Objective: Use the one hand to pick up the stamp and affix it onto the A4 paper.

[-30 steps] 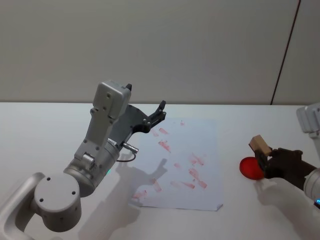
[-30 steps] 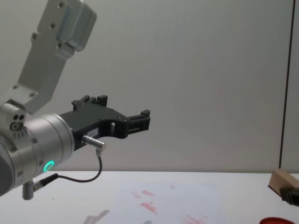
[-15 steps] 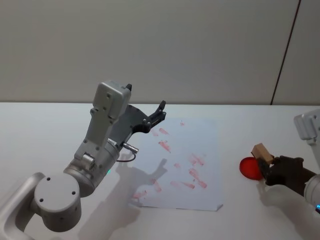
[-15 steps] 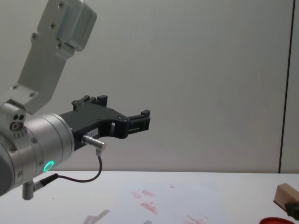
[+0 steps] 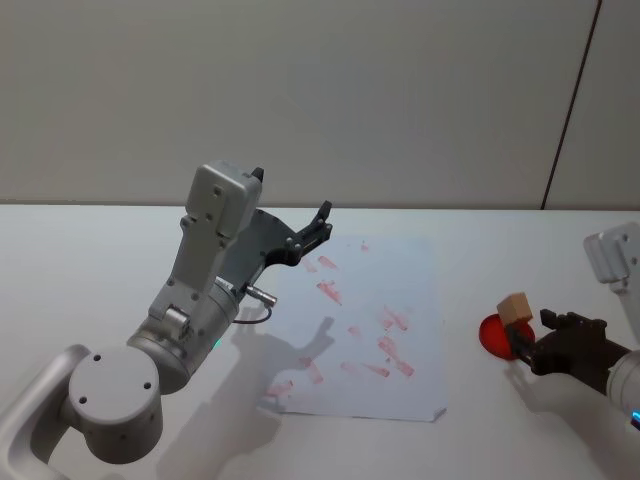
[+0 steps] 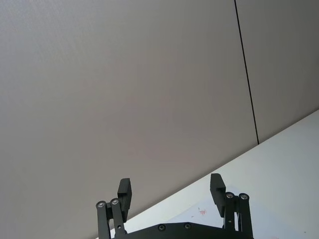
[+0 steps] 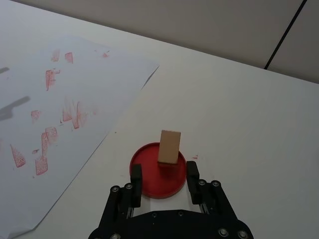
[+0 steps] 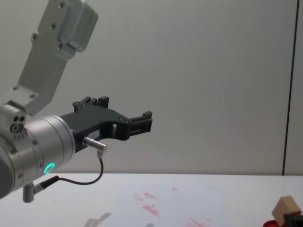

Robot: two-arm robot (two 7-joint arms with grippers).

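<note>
The stamp [image 7: 169, 147], a small tan wooden block, stands on end on a round red ink pad [image 7: 149, 181] right of the A4 paper [image 7: 30, 119]. My right gripper [image 7: 164, 174] is open just to the right of it, a finger at each side of the pad, gripping nothing. In the head view the stamp [image 5: 515, 307] rises from the pad [image 5: 495, 337] with the right gripper [image 5: 533, 342] at its right. The A4 paper [image 5: 400, 300] bears several red prints. My left gripper [image 5: 322, 222] hangs open above the paper's far left corner; its fingers [image 6: 216, 185] are spread.
The bulky silver left arm [image 5: 200, 300] leans over the table's left half and casts a shadow on the paper's left edge. White tabletop [image 5: 520, 440] lies between the paper and the ink pad. A grey wall [image 5: 400, 100] stands behind the table.
The right gripper brought the stamp down onto the red ink pad, let go of it and drew back slightly. The left arm has not moved.
</note>
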